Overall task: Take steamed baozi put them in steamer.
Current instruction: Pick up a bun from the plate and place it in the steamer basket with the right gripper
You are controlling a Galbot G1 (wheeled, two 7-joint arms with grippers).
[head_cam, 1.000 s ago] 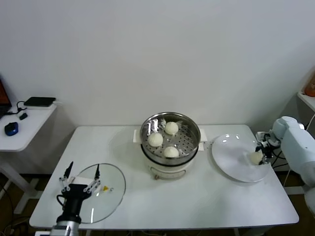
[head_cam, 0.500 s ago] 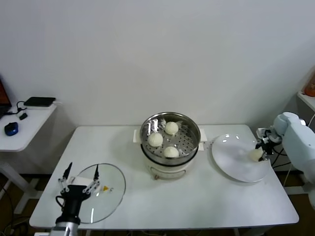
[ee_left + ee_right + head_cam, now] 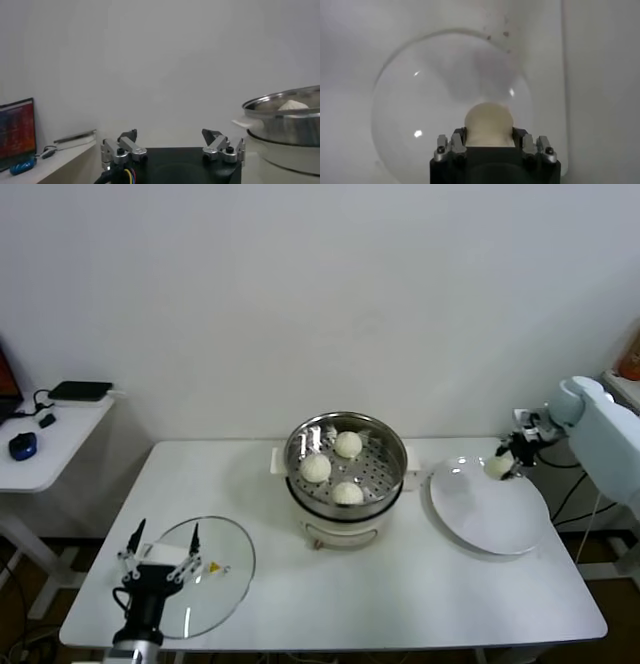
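At the lower left of the head view the left tool (image 3: 160, 562) hangs parked over a flat glass lid (image 3: 215, 574) lying on the white counter (image 3: 400, 604), its fingers spread apart with nothing between them. At the upper left of that frame, a small side desk (image 3: 45, 446) carries a dark box and a blue mouse, well apart from the work. In the centre stands the steamer (image 3: 345, 469), its steel basket uncovered, with three buns (image 3: 316, 468) resting on the perforated floor: one toward the far side, one at the left and one at the near edge, leaving the right part of the floor bare. To the right of the steamer, just beside it, lies the white plate (image 3: 490, 519), which has nothing on it. At the right of the frame the right tool (image 3: 508, 456) is clamped on the fourth bun (image 3: 497, 467), holding it clear above the far edge of the plate; the right wrist view shows the pale bun (image 3: 488, 122) pinched between the fingers with the plate below. The step in hand looks like the carry of the last bun. The next move calls for travelling left over the steamer's rim, lowering onto the bare patch without bumping the others, then opening gently.
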